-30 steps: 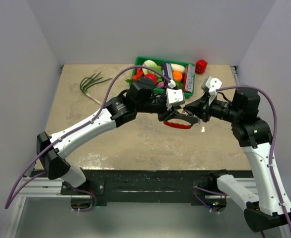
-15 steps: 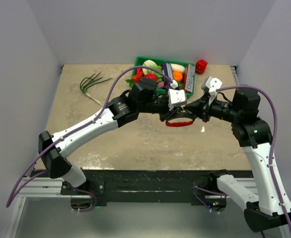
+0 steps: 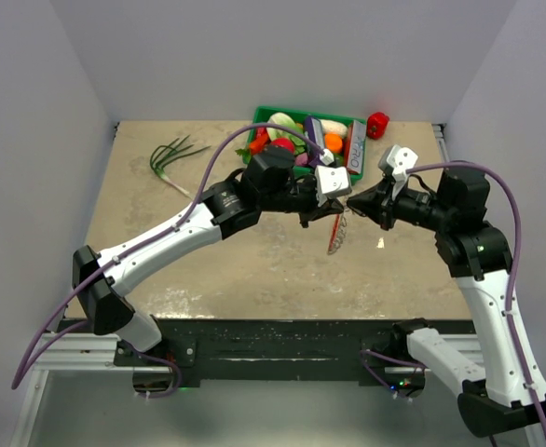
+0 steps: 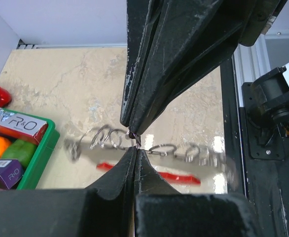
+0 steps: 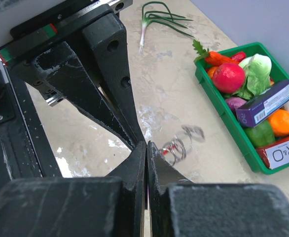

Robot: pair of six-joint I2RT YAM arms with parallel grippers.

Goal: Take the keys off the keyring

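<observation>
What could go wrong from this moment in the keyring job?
1. The left gripper pinches the keyring only at its fingertips, and the ring shows blurred with the red tag dangling, so it may slip out.
2. The right gripper, shut, sits tip to tip with the left; a pull could knock fingers together.

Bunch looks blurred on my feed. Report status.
Left gripper shut on keyring, blurred. Right gripper shut beside it, grip unclear. Red tag dangling below them.
</observation>
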